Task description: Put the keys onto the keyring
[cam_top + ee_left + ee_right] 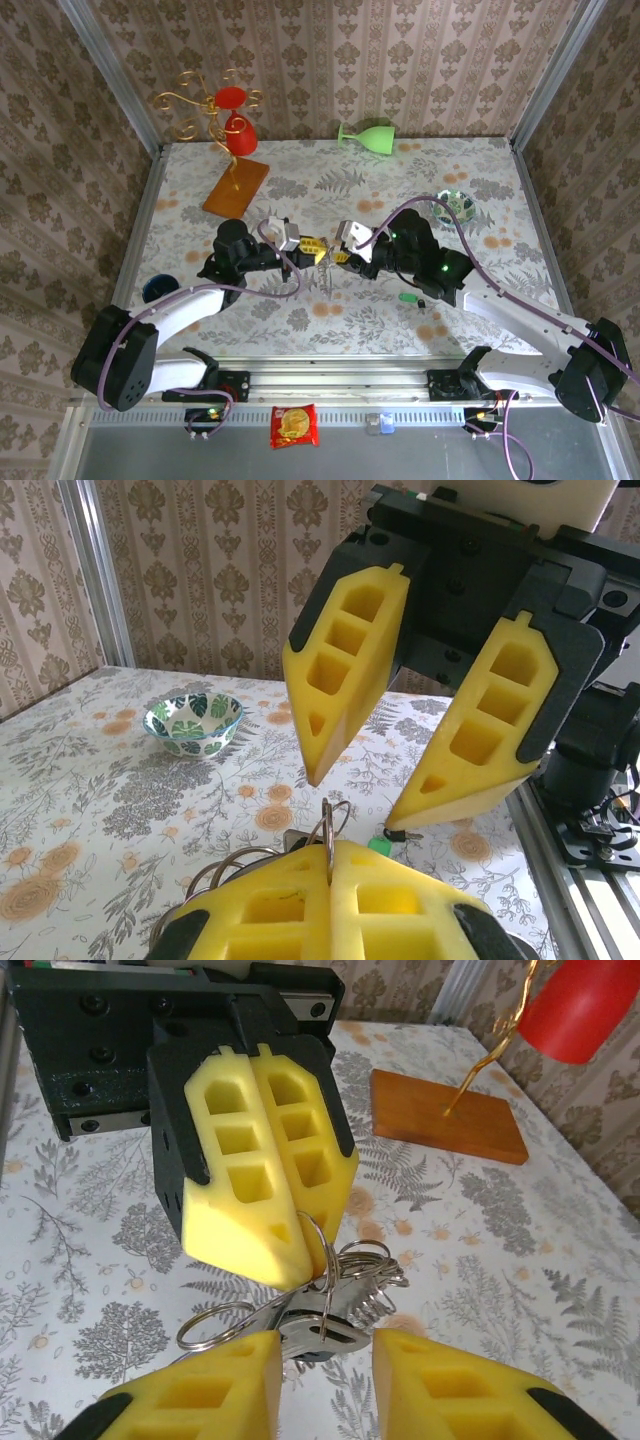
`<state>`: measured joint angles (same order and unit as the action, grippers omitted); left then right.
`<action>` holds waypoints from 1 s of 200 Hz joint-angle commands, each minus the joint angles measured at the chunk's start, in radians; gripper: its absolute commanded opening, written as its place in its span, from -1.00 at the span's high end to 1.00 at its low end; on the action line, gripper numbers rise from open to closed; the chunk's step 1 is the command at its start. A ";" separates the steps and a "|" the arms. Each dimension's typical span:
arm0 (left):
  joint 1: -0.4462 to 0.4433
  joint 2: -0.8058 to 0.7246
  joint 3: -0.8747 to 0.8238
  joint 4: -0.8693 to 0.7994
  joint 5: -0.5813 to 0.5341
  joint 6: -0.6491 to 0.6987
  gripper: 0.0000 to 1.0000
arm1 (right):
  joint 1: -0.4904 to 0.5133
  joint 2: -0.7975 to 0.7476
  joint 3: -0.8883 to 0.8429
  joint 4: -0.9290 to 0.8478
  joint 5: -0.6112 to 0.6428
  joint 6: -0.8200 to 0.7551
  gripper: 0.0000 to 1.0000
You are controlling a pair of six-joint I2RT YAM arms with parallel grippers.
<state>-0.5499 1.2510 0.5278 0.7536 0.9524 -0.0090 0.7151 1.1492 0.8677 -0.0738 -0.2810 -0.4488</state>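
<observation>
Lab test booth: wallpaper panels (400,50) in aluminium framing (110,75) (dressed like home).

the left arm (190,310) and right arm (520,315) had white links, black joints and purple cables (455,222). the left gripper (330,878) and right gripper (325,1355) wore yellow wedge-shaped fingers (250,1160) with square cut-outs, on black screwed housings.
</observation>
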 commanded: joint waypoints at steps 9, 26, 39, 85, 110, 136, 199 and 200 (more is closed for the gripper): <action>-0.009 0.006 -0.005 0.053 -0.002 -0.039 1.00 | 0.013 0.003 -0.002 0.043 0.053 -0.034 0.49; -0.010 0.004 -0.006 0.053 0.000 -0.041 1.00 | 0.016 0.007 0.001 0.044 0.050 -0.036 0.58; -0.010 0.004 -0.006 0.055 -0.001 -0.045 1.00 | 0.017 0.012 0.003 0.041 0.043 -0.036 0.58; -0.011 0.004 -0.010 0.064 0.009 -0.051 1.00 | 0.026 0.036 0.022 0.036 0.057 -0.043 0.58; -0.010 0.002 -0.012 0.069 0.011 -0.057 1.00 | 0.028 0.040 0.027 0.035 0.059 -0.049 0.67; -0.010 0.002 -0.012 0.075 0.010 -0.066 1.00 | 0.035 0.038 0.031 0.024 0.073 -0.069 0.89; -0.021 0.000 0.000 0.125 -0.020 -0.114 1.00 | 0.097 0.084 0.047 -0.033 0.141 -0.195 1.00; -0.022 0.000 0.000 0.125 -0.020 -0.115 1.00 | 0.097 0.084 0.047 -0.034 0.141 -0.197 1.00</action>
<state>-0.5560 1.2560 0.5213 0.7887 0.9417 -0.0883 0.7780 1.2034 0.8772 -0.0578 -0.1558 -0.5735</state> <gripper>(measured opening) 0.053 0.063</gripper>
